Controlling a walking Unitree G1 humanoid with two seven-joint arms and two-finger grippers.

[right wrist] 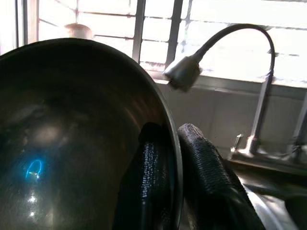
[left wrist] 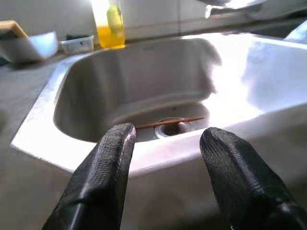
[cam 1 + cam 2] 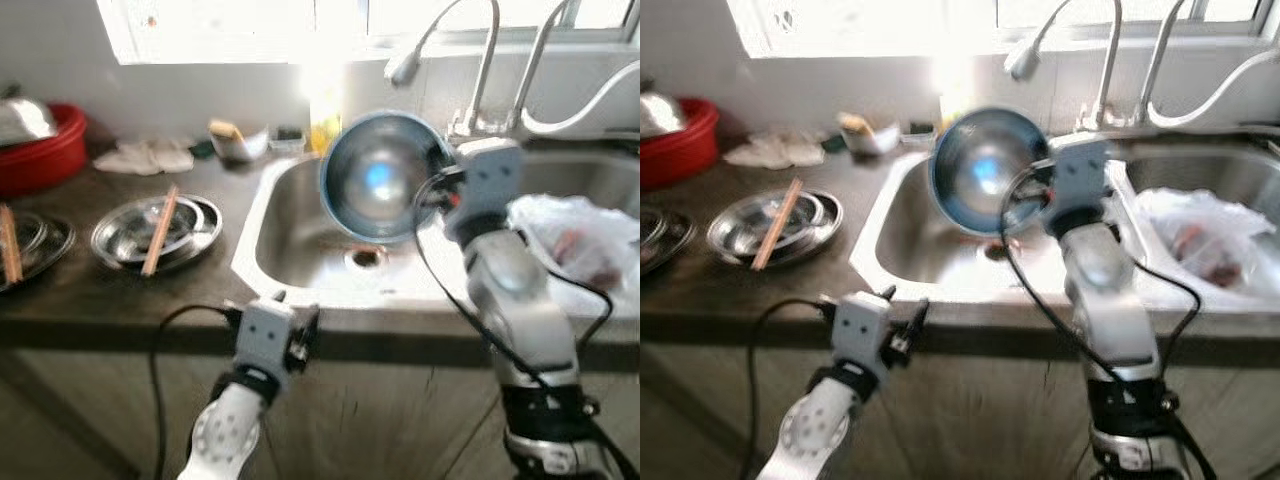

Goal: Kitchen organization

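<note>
Your left gripper (image 2: 165, 143) is spread at the near counter edge, facing the sink (image 3: 300, 262). To its right, your right gripper (image 1: 173, 158) pinches the steel bowl (image 3: 380, 178) by its rim, tilted above the basin.

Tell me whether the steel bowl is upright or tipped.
Tipped: the round steel bowl is on edge over the sink, its hollow facing the camera, rim pinched by the right tool.

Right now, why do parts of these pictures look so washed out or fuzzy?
Left eye view: the window blows out white and the steel bowl looks soft. Left wrist view: glare whitens the sink wall. Right wrist view: the bowl is dark against bright panes.
</note>
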